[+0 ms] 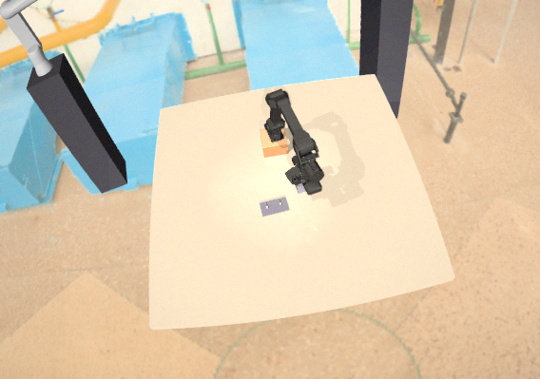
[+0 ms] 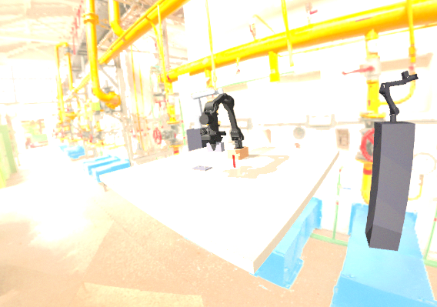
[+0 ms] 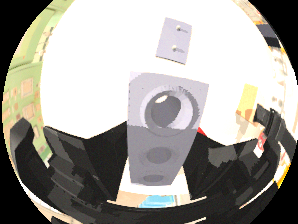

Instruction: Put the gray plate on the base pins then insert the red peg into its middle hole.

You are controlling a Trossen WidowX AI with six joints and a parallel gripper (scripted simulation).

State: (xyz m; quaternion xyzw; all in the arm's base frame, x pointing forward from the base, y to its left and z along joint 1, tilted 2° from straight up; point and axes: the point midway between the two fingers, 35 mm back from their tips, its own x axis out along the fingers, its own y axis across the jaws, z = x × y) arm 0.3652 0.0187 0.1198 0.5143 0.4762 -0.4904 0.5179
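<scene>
Gripper (image 3: 160, 183) first, since it sits nearest your wrist camera: its dark jaws frame the lower half of that view and are clamped on the gray plate (image 3: 161, 132), which stands up between them with its three holes facing the lens, the large middle hole uppermost and two smaller ones below it. You can see the plate lifted off the desk (image 1: 295, 269); in the exterior view it hangs under the gripper (image 2: 211, 142) as a small pale slab (image 2: 215, 147), above the surface.

Beyond the plate, the wrist view shows you the base (image 3: 174, 39), a small gray rectangle lying flat with its two pins showing as light dots, apart from the plate. From the top camera the base (image 1: 275, 206) lies to the left of the gripper (image 1: 300, 183) and a little nearer the front edge, and only a sliver of the plate (image 1: 300, 188) peeks from beneath the wrist.

Farther back, look at the exterior view for the red peg (image 2: 234, 161), standing upright on the desk just in front of the orange block (image 2: 239, 153) on which the arm is mounted. From the top camera the peg cannot be made out.
</scene>
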